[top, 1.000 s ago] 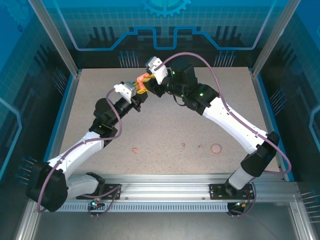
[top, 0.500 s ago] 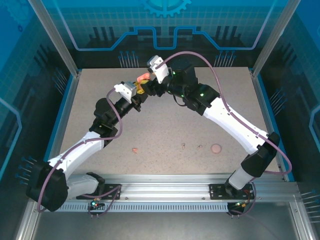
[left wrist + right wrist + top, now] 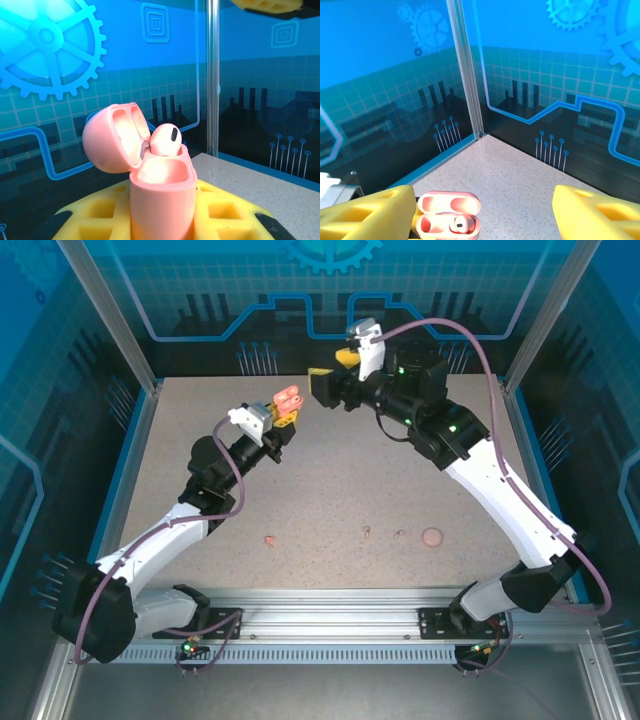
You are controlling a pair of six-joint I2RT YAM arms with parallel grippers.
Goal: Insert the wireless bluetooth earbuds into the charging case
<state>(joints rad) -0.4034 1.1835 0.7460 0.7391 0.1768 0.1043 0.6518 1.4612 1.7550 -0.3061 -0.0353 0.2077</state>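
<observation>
The charging case (image 3: 162, 200) stands upright with its lid (image 3: 115, 135) swung open, and my left gripper (image 3: 160, 220) is shut on its body with yellow fingers. One earbud (image 3: 166, 140) sits in the far socket; the near socket is bare. From above, the case (image 3: 288, 398) is held over the table's far left-centre by the left gripper (image 3: 284, 418). My right gripper (image 3: 332, 375) hovers to its right, open and holding nothing. In the right wrist view the case (image 3: 449, 220) with that earbud (image 3: 460, 224) lies low between the spread fingers (image 3: 370, 210). A second earbud (image 3: 269, 539) lies on the near table.
A round pink piece (image 3: 432, 537) and two tiny bits (image 3: 367, 532) (image 3: 400, 534) lie on the near table. Blue glass walls and an aluminium corner post (image 3: 467, 70) close off the back. The speckled tabletop (image 3: 330, 480) spreads between the arms.
My right gripper, which was at the case mouth, has drawn back to the right and upward, open. An earbud now rests in the case. The left arm has held still.
</observation>
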